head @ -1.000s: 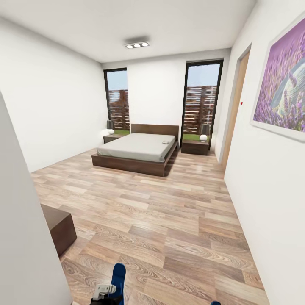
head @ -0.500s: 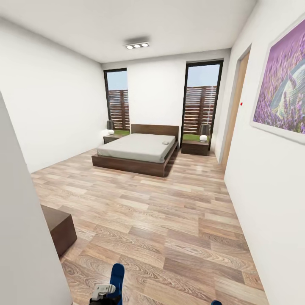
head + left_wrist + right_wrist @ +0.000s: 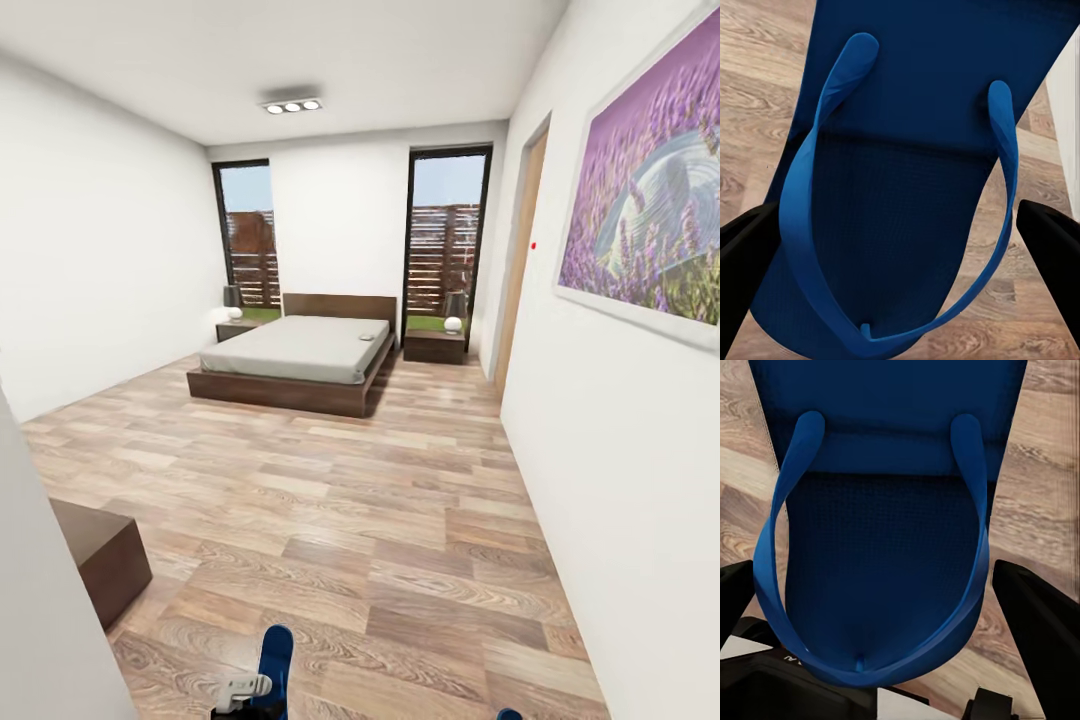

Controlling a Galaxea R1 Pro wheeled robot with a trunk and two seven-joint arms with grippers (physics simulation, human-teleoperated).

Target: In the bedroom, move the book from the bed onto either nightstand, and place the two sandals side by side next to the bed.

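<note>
Far across the wood floor stands the bed (image 3: 295,350), with a pale grey mattress and a dark brown base. A small flat thing near its headboard looks like the book (image 3: 367,337); it is too small for detail. One nightstand (image 3: 238,327) flanks the bed on the left, another nightstand (image 3: 433,346) on the right. My left gripper (image 3: 896,247) is shut on a blue sandal (image 3: 922,112), seen also as the sandal (image 3: 276,655) at the head view's lower edge. My right gripper (image 3: 885,600) is shut on the other blue sandal (image 3: 885,532). Both sandals hang above the floor.
A low dark brown cabinet (image 3: 100,555) stands close on my left, beside a white wall edge (image 3: 40,620). The right wall carries a large lavender picture (image 3: 650,210) and a door (image 3: 520,260). A lamp stands on each nightstand. Open floor (image 3: 350,480) stretches to the bed.
The whole head picture has shifted: bed, windows and cabinet sit further left and the right-wall picture looms larger, so the camera moved. Both sandals stay held as before.
</note>
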